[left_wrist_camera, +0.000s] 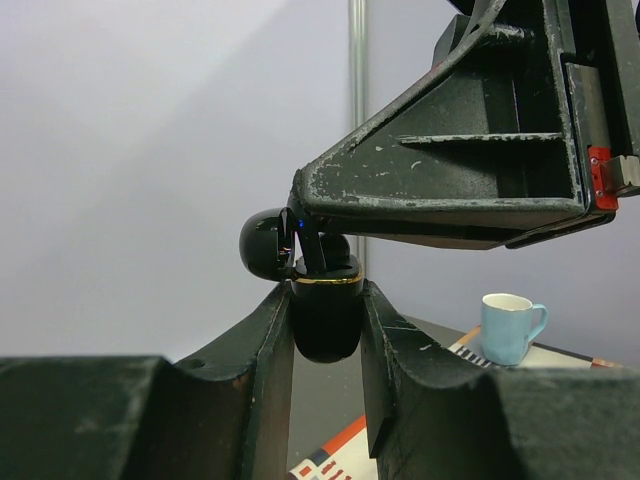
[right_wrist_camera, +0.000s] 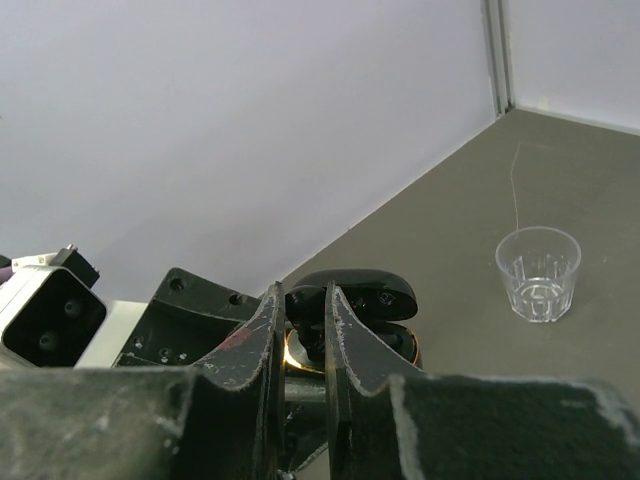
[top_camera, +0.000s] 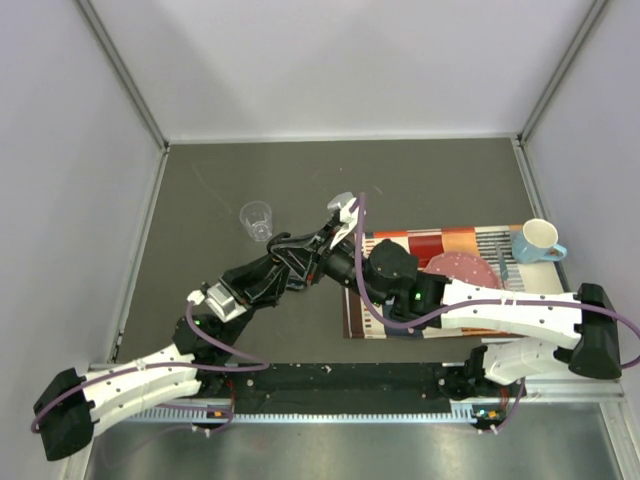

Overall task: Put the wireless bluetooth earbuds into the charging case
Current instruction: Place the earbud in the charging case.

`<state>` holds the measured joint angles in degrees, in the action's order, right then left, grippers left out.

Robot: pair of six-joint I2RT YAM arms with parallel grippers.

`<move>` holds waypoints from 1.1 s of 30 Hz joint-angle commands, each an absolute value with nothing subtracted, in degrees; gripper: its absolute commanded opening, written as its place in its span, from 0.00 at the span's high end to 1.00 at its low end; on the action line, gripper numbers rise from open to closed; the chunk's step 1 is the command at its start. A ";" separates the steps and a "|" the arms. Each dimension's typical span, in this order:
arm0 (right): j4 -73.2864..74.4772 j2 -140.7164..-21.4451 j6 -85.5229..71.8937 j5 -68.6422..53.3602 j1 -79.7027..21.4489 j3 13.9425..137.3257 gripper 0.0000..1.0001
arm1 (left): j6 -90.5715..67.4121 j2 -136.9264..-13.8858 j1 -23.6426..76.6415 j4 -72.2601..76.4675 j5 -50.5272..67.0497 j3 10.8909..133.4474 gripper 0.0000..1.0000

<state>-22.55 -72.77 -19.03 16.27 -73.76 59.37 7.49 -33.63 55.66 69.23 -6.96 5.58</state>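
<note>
insertion step: left gripper (left_wrist_camera: 327, 292) clamps the open case (left_wrist_camera: 325, 335); right gripper (right_wrist_camera: 302, 300), nearly closed, seems to pinch an earbud (left_wrist_camera: 338, 250) at its rim. next needs a straight push down, then release.

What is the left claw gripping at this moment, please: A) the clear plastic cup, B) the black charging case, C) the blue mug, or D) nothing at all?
B: in the left wrist view the black charging case sits clamped between the fingers of the left claw, while the clear cup and the blue mug stand well apart from it.
</note>
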 commanded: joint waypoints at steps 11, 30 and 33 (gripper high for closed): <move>-16.96 -71.54 -16.52 20.21 -74.00 61.26 0.97 | 8.35 -32.78 55.81 79.80 -7.65 5.89 1.00; -18.54 -70.84 -16.79 19.87 -73.92 60.29 1.00 | 8.35 -33.31 55.81 80.68 -8.44 5.80 1.00; -19.68 -70.66 -16.87 19.34 -74.00 59.68 1.00 | 8.00 -33.75 55.81 80.77 -8.79 5.98 1.00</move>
